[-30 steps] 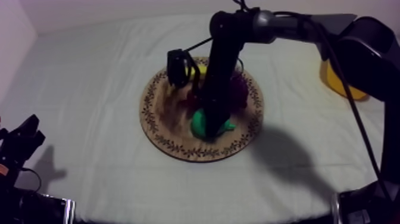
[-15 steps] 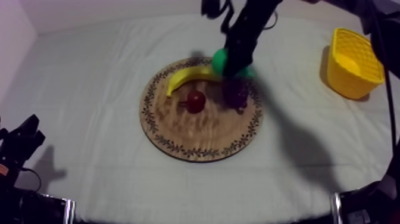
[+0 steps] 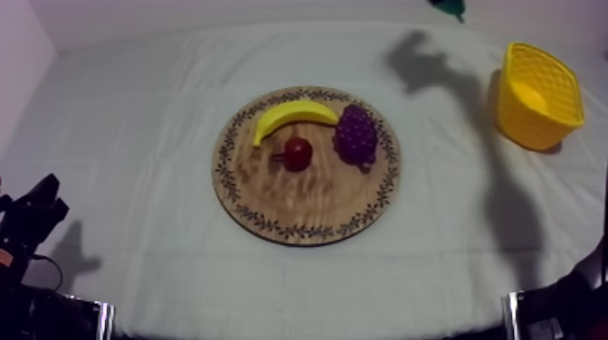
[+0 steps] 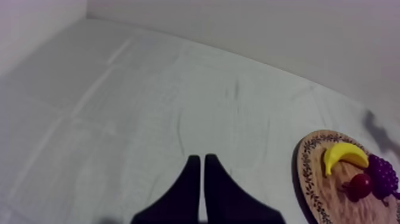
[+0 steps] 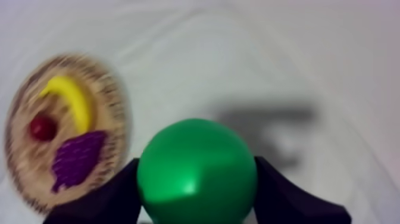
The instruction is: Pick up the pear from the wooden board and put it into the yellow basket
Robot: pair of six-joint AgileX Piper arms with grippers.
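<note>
The green pear (image 5: 196,176) is held in the air between the two black fingers of my right gripper (image 5: 196,182), which is shut on it. In the top view a bit of the pear (image 3: 450,6) shows at the far edge, left of the yellow basket (image 3: 538,95). The round wooden board (image 3: 271,194) in the middle holds a banana (image 3: 291,116), a small red fruit (image 3: 298,153) and a bunch of grapes (image 3: 356,136). My left gripper (image 3: 32,212) rests low at the left, its fingers (image 4: 191,184) lying together as a narrow wedge over bare cloth.
The basket stands at the far right of the table with its inside showing. The arm's shadow falls on the cloth between board and basket. From the left wrist view the board (image 4: 309,173) lies off toward the right arm's side.
My right gripper has lifted the pear off the board and carried it up and toward the far right. The banana, red fruit and grapes now show uncovered. The left arm has not moved.
</note>
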